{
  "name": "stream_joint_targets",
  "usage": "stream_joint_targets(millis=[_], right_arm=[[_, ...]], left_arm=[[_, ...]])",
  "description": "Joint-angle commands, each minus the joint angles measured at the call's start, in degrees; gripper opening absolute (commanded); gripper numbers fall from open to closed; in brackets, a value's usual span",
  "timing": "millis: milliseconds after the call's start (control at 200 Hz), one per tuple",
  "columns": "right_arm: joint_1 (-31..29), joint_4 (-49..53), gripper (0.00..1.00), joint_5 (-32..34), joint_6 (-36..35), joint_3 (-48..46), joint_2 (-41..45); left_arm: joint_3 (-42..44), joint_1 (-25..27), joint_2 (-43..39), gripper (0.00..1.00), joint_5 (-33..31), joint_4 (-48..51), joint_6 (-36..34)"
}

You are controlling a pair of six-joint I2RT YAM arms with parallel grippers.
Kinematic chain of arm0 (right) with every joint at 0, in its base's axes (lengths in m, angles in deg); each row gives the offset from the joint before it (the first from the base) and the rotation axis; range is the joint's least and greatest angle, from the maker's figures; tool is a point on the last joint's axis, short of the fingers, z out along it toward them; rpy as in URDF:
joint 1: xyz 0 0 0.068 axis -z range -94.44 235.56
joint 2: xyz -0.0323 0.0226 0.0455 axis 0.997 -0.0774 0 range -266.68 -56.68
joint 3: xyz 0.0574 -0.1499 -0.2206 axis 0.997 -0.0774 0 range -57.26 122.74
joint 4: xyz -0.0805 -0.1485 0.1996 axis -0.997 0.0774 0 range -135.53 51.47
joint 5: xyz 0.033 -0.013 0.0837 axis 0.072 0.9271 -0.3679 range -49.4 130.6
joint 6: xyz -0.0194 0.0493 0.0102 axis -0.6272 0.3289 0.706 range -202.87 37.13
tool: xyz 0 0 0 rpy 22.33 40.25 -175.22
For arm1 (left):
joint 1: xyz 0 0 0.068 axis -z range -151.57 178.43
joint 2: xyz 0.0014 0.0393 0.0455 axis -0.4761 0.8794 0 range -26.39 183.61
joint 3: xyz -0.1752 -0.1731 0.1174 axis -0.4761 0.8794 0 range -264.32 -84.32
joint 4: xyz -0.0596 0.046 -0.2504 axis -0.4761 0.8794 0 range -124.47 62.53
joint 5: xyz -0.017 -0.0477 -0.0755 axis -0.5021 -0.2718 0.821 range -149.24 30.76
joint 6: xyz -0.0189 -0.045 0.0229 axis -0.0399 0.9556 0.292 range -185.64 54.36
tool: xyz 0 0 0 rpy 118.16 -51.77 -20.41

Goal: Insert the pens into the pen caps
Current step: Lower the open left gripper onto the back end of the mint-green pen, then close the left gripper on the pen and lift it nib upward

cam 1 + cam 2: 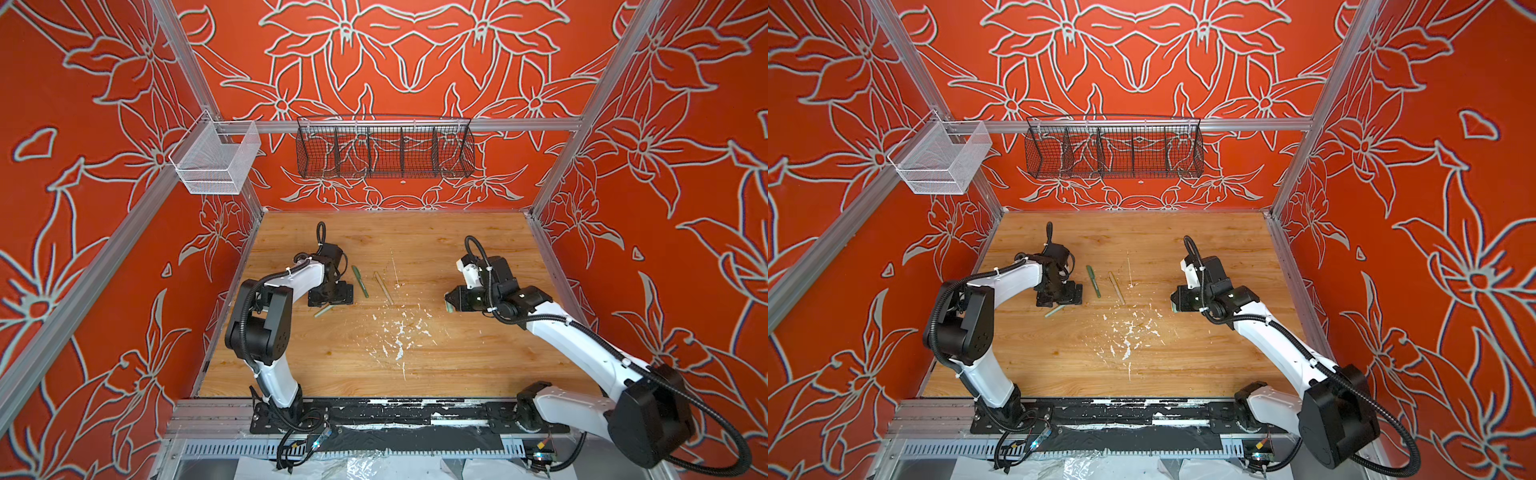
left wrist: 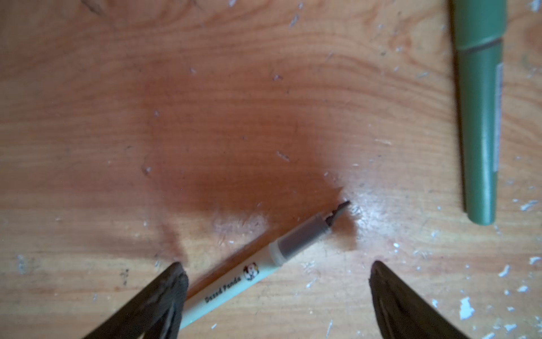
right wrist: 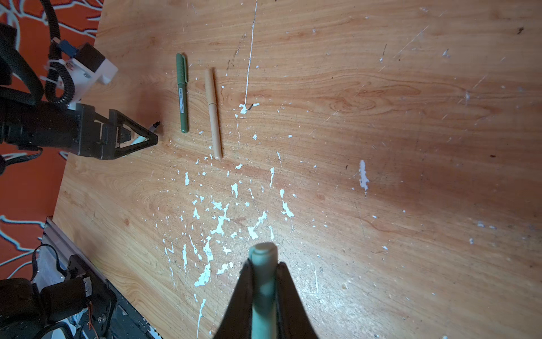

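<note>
Pale green slim plastic pen (image 2: 249,273) lies uncapped on the wooden bench (image 2: 264,88) beneath the wide-open, empty left fingers (image 2: 164,296), hard by one; right fingers (image 3: 293,299) clamp its pale green stubby cap (image 3: 264,281). Closing off-centre could skid it away.

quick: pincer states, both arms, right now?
Left pincer: open, holding nothing; the uncapped pale green pen lies on the table beneath it.
Right pincer: shut on the pale green cap.
</note>
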Motion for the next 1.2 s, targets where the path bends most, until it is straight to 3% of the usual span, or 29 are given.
stream_joint_targets(millis=[0,240,365,515,671,1006,1121,1191], right_arm=[[0.3,0.3,0.04,1.2,0.3,-0.8,0.6],[0.4,-0.2,0.04,0.5,0.0,-0.2,-0.5],[0.4,-0.2,0.04,0.5,0.0,-0.3,-0.4],[0.4,-1.1,0.04,0.5,0.2,-0.7,-0.7],[0.4,-1.2,0.04,-0.8,0.3,-0.1,-1.2],[0.4,0.2,0.03,0.4,0.3,-1.0,0.9],[0.5,-0.1,0.04,1.2,0.5,-1.4,1.6],[0.4,-0.4,0.04,1.5,0.4,-1.4,1.8]], left_arm=[[2.1,-0.2,-1.1,0.97,3.7,1.5,0.4],[5.1,-0.2,-4.5,0.97,17.8,-1.9,2.9],[8.5,0.3,-7.1,0.97,18.1,-2.1,4.7],[12.1,1.7,-8.2,1.00,12.4,-2.1,7.3],[12.4,1.7,-5.0,0.81,9.9,-3.6,9.0],[8.5,2.5,-1.2,0.56,6.0,-3.1,9.1],[8.9,3.9,-1.2,0.43,5.9,-3.0,8.9],[9.4,4.8,-1.3,0.30,5.9,-3.3,9.1]])
